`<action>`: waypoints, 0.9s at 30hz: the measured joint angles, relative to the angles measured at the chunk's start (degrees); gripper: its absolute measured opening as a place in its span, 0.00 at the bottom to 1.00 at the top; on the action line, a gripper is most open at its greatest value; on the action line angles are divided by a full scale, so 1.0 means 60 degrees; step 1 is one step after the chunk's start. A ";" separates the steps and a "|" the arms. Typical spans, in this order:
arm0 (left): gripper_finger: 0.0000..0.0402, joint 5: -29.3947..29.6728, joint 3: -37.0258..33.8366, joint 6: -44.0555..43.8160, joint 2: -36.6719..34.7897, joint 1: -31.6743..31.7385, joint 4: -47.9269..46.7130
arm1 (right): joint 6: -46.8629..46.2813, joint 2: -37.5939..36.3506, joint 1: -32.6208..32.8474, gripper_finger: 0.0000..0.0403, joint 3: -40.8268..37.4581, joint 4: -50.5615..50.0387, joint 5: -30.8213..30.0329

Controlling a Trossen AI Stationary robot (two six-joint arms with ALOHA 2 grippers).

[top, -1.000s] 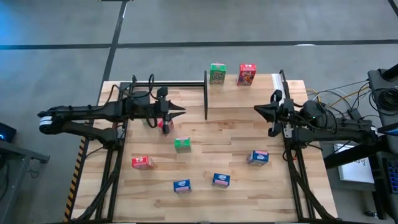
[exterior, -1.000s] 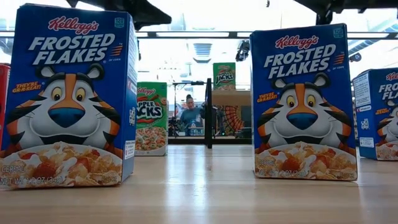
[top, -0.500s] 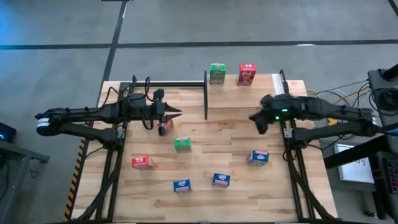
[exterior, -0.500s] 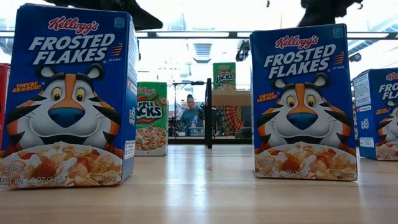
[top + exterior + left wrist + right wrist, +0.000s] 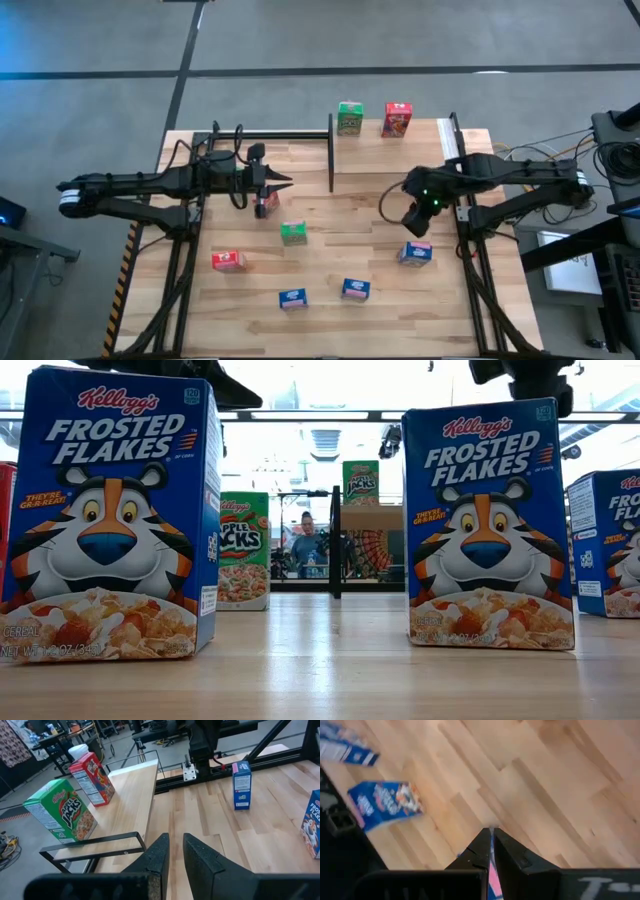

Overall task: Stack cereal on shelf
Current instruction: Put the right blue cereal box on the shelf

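Note:
Two cereal boxes stand upright on the shelf [image 5: 400, 152] at the table's far right: a green one [image 5: 350, 118] and a red one [image 5: 397, 119]. Several more stand on the tabletop: red [image 5: 265, 203] under the left arm, green [image 5: 293, 233], red [image 5: 228, 261] and blue ones [image 5: 292, 298], [image 5: 355, 289], [image 5: 415, 253]. My left gripper [image 5: 288, 182] is shut and hovers level left of the shelf's black post, touching nothing. My right gripper [image 5: 413, 224] is shut and points down well above the table, on the far side of the rightmost blue box. In its wrist view [image 5: 491, 837] a blue box [image 5: 385, 805] shows beyond the fingers.
Black posts and rails [image 5: 331, 150] edge the shelf, with a white strip [image 5: 447, 140] on its right side. In the low view two blue boxes [image 5: 110, 510], [image 5: 487, 520] stand close to the camera. Bare planks lie between the shelf and the boxes. Cables hang beyond the table's right edge.
My right arm has swung from the table's right edge toward the near side and tipped its gripper from level to pointing down, ending high on the far side of the rightmost blue box. No box has moved.

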State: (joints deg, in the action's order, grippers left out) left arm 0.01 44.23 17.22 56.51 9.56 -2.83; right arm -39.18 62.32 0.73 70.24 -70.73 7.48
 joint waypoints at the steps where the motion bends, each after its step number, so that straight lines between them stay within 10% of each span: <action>1: 0.09 0.0001 0.0000 -0.0013 0.0013 0.0000 0.0007 | 0.0019 0.0061 0.0190 0.03 -0.0010 -0.0149 0.0003; 15: 0.09 0.0000 0.0000 -0.0031 0.0018 0.0000 -0.0026 | -0.0310 0.0261 0.2777 0.06 -0.0791 0.0129 -0.1499; 27: 0.09 0.0000 -0.0004 -0.0136 0.0065 0.0000 -0.0036 | -0.0574 0.1190 0.3342 0.48 -0.0834 0.0045 -0.1506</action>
State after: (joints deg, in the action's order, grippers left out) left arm 0.01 44.21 16.40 56.90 9.56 -3.05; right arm -42.63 69.46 20.78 65.23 -70.46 -1.56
